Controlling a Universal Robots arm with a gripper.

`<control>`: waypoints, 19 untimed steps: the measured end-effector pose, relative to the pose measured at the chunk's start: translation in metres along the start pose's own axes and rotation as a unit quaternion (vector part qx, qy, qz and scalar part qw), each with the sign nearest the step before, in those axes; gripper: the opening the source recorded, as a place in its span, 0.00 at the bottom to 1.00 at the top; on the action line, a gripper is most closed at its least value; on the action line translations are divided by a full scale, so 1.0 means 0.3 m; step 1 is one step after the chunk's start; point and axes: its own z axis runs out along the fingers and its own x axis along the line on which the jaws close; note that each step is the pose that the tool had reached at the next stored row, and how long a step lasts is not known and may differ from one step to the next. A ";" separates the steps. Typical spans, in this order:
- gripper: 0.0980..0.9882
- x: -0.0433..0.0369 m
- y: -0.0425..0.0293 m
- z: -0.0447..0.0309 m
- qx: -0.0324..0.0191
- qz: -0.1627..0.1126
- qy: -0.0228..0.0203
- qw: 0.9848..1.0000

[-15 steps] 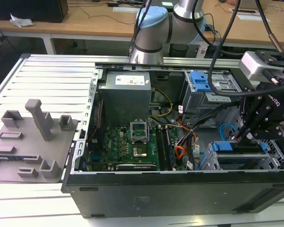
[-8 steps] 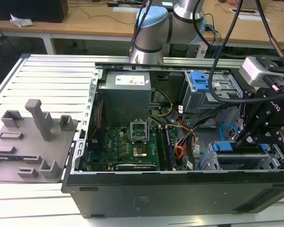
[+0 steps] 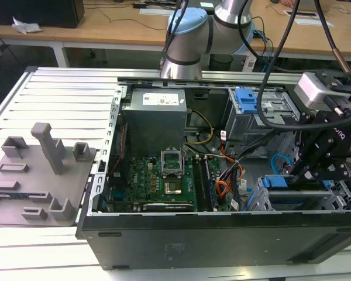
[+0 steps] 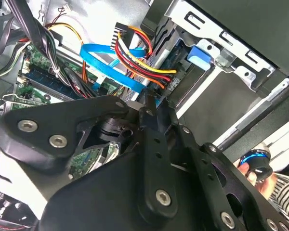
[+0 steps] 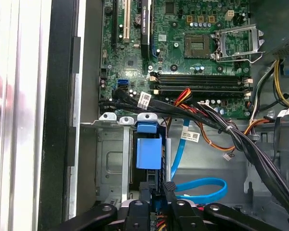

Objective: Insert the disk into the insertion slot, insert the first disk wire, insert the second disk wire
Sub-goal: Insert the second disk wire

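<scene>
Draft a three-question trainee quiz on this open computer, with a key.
1. True or false: in the exterior view, the tool hangs over the power supply.
2. In the second wrist view, the second disk wire is: A) red B) light blue C) green.
3. Fill in: the grey fixture plate lies outside the computer case, on the exterior view's ____.

Key: 1 false, it is by the insertion slot on the exterior view's right; 2 B; 3 left.
</scene>
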 end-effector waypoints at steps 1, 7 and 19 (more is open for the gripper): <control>0.15 0.000 0.000 -0.002 0.000 0.000 0.000 1.000; 0.06 0.002 0.008 -0.074 0.000 0.000 0.000 1.000; 0.01 0.004 0.052 -0.127 0.008 0.000 0.000 1.000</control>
